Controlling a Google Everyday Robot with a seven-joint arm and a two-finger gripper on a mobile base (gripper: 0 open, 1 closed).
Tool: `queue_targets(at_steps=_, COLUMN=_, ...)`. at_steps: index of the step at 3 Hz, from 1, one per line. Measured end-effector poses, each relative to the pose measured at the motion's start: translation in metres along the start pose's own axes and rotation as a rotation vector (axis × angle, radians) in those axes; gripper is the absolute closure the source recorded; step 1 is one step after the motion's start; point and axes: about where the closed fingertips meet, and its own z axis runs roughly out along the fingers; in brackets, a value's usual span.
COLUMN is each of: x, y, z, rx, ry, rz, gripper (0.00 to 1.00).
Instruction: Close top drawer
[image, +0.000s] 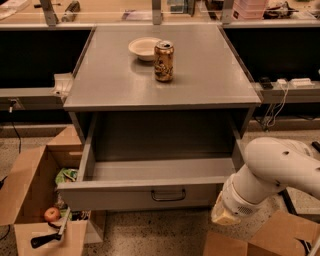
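Top drawer (110, 196): plain grey front and interior, with a dark wire handle (168, 195). Worktop (210, 75): the same flat grey. Bowl (143, 47): cream-white. Drink can (163, 61): gold and brown, mottled print. Robot arm (280, 170): white; gripper (223, 216), low right, just beside the drawer's front corner, pale yellow-cream. Cardboard box (25, 185): tan, holding a red apple (51, 214). Floor (150, 235): beige, finely speckled.

Lab: workbenches (100, 12), cabling (274, 102) (gripper (223, 216) beside top drawer (145, 192)).

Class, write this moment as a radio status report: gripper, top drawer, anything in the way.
Status: gripper low, by the drawer front's right end. The top drawer stands open, nothing seen inside. No obstruction visible in its path.
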Motion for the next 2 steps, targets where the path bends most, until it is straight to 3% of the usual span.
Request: queue_targets(at_steps=2, x=-0.013, y=-0.039, z=-0.003, rx=0.094, ry=-0.038, rz=0.012, gripper=1.0)
